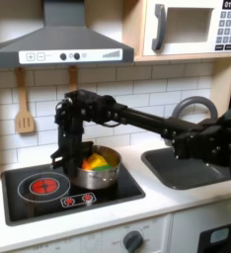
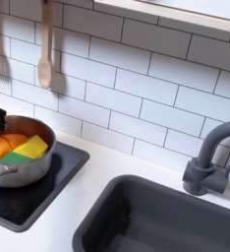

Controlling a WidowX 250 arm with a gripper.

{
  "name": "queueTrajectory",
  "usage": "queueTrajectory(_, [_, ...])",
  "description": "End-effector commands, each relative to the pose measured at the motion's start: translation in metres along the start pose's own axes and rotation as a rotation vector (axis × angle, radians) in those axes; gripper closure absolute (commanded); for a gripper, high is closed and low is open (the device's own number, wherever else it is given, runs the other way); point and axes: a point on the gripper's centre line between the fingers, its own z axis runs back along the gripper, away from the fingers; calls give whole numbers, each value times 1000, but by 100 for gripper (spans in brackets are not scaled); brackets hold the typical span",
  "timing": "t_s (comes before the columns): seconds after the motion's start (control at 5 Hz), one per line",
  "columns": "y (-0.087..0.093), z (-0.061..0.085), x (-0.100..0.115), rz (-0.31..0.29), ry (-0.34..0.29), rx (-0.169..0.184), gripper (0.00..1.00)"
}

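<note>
The gripper point(image 1: 66, 156) is down at the far-left rim of the metal pot point(image 1: 94, 170), and from here it looks clamped on that rim, though its fingers are too dark to be sure of in either picture. The pot sits on the black stovetop point(image 1: 29, 198), over the right-hand red burner ring in the first exterior view, with yellow, orange and green toy food point(image 2: 19, 148) piled inside. I'd say sliding it wants a low, level pull, so the pot neither tips nor drags a burner edge. A wooden spoon point(image 2: 45, 47) hangs on the tiled wall behind; the grey sink point(image 2: 176, 221) and faucet point(image 2: 213, 157) stand well apart.
</note>
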Motion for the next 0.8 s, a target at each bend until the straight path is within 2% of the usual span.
queueTrajectory(0.0, [23, 0, -1, 101, -36, 49, 100])
queueTrajectory(0.2, [28, -4, -3, 140, -23, 59, 100])
queueTrajectory(0.6, [36, 0, -6, 221, -45, 62, 100])
